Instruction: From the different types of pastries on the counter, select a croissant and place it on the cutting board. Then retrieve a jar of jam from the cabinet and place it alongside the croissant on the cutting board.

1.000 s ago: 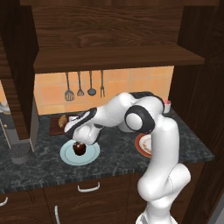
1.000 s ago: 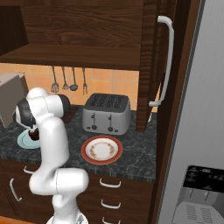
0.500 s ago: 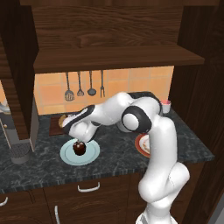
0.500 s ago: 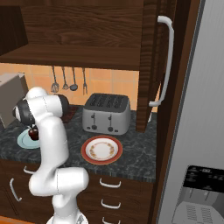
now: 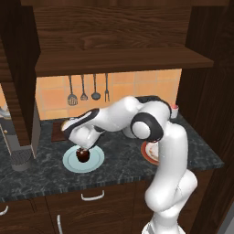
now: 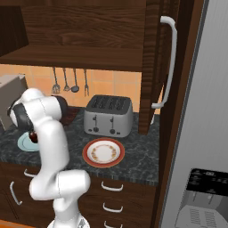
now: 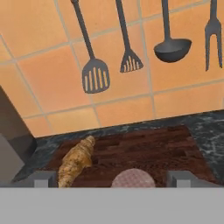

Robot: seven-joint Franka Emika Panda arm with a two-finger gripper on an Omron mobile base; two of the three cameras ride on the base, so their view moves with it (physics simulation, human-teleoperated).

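Counter (image 5: pixel 119 160): croissant (image 7: pixel 75 162) on cutting board (image 7: pixel 144 148); tool (image 5: pixel 83 147) grip state unclear.

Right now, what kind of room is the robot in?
A kitchen, it looks like. There's a silver toaster on a speckled stone counter, cooking utensils hanging on the orange tiled wall, and a cutting board with a croissant on it.

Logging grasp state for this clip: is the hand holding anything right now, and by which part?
Nothing appears held: the hand is open, jaws wide apart, and the croissant lies free on the cutting board.
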